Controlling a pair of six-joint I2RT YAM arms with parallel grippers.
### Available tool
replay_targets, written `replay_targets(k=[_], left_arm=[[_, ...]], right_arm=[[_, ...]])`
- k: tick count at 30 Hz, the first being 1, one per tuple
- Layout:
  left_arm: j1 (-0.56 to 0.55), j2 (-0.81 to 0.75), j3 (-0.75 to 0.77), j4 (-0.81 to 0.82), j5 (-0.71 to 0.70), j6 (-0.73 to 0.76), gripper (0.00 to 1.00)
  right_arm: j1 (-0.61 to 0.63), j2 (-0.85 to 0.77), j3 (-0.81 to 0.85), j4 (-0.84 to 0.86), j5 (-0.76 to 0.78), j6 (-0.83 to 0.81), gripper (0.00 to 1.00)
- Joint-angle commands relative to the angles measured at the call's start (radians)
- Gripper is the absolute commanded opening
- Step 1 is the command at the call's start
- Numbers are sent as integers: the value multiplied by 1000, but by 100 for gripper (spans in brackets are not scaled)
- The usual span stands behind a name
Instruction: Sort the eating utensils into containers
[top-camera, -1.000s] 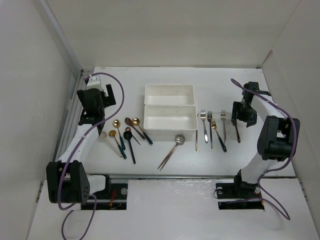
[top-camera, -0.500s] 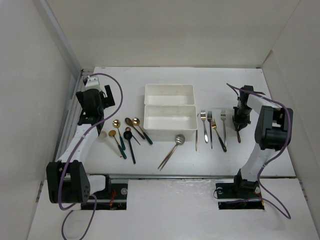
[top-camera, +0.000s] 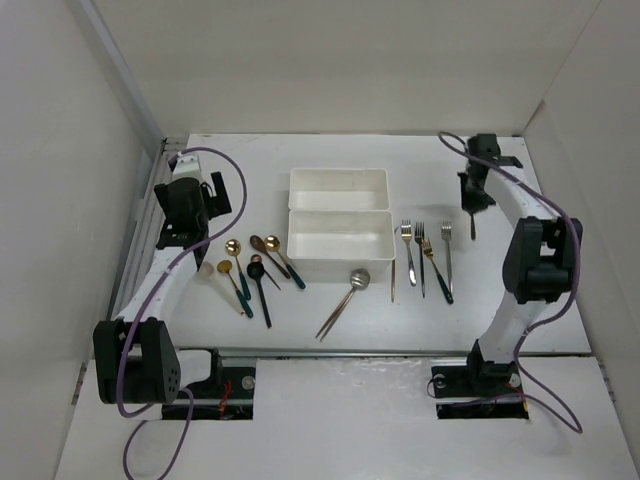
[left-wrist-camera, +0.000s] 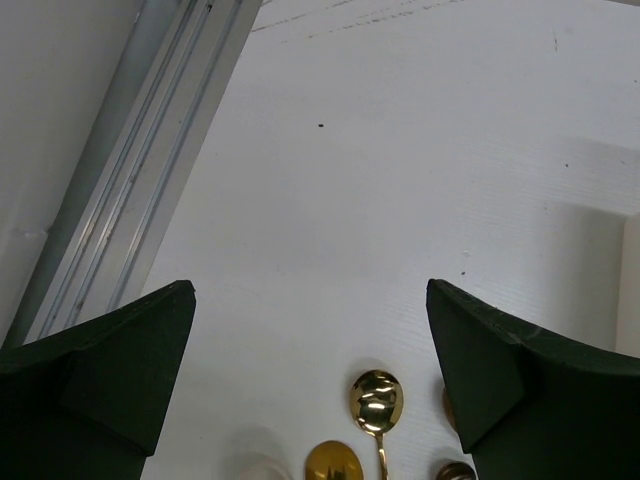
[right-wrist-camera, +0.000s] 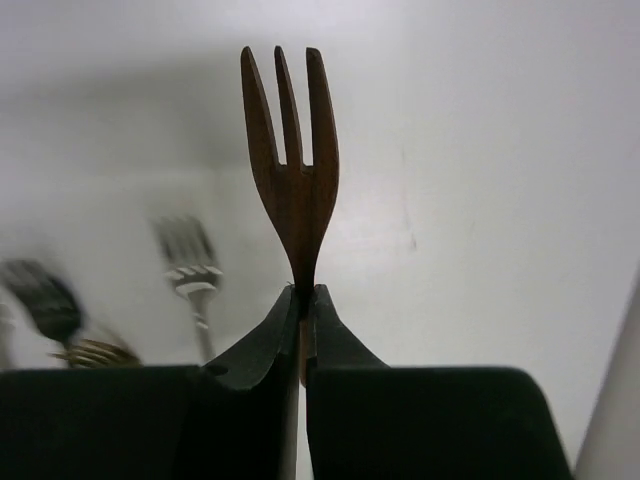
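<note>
Top camera: high behind bases, whole table (top-camera: 300, 150). Wrist cameras: close, past jaws. Gold spoon (left-wrist-camera: 376, 400) shared.

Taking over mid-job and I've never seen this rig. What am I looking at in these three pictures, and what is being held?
Two robot arms are bolted at the near edge of a table. The wide picture looks down from above and behind them; the other two come from a camera on each wrist. Two white trays sit mid-table and look empty, with spoons to their left and forks to their right. The left claw is wide open near the spoons, holding nothing. The right claw is shut on a brown fork, held above the table, tines pointing away from it.
</note>
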Motion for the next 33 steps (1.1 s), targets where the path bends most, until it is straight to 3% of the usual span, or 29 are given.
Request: replay_targets(k=[1,5,8,14,21,23,24,25,27,30,33], left_arm=[[5,-6,62,-28,16,-32,100],[14,-6,112,-132,28,-118,100],[25,-6,158,-249,48,-190,100],[77,12,197,-416,126,-316,99],[86,40,186,-483,178,-364,77],[86,40,177,-499,178,-373,67],[86,40,177,-508,189,-382,64],[86,40,166,-525,201,-382,62],[86,29,156,-534,215,-393,58],[86,20,142,-585,215,-393,58],[86,20,142,-675,193,-404,56]], right_arm=[[258,-121,126,184,100,-145,0],[499,-75,161,390,129,-399,0],[600,9,186,505,139,-516,0],[651,163,272,557,143,-565,0],[661,232,249,594,154,-639,0],[670,232,237,594,154,-650,7],[670,232,237,594,154,-650,16],[680,232,237,594,154,-650,33],[681,211,218,594,154,-650,45],[691,175,208,594,154,-650,52],[691,151,207,603,168,-625,52]])
